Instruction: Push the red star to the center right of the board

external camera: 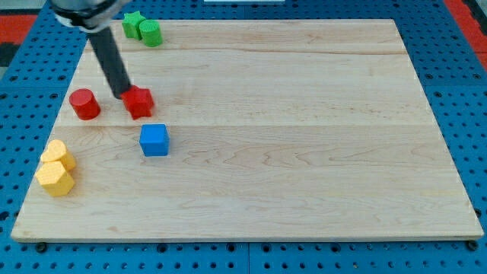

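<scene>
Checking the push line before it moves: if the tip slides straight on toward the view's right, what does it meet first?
My tip sits at the left edge of the red star, apparently touching it, so the star comes first; beyond it the board looks free.

Open board (304, 152) rightward of red star (139, 102); blue cube (154, 141) just below.

Pale wood-grain tabletop (304, 152) holding two red blocks (85, 104), a blue cube (154, 140), two yellow blocks (55, 169) and two green blocks (144, 29).
</scene>
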Robot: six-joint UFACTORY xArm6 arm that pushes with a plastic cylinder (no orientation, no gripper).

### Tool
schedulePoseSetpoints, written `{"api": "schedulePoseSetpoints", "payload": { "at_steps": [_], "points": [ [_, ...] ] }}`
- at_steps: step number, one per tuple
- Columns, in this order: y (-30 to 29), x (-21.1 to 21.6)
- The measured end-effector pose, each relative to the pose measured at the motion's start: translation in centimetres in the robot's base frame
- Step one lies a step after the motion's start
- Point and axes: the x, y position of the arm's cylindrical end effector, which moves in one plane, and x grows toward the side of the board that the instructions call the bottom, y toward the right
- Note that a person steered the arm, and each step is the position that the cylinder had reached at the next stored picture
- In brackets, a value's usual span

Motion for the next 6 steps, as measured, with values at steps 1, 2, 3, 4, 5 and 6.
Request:
{"api": "schedulePoseSetpoints", "payload": {
  "at_steps": [1, 2, 3, 4, 5, 6],
  "points": [
    [0.6, 2.4],
    [1.9, 4.1],
    [8.2, 5.3],
    [13.6, 7.3],
    [19.6, 7.8],
    [27.8, 7.2]
  ]
}}
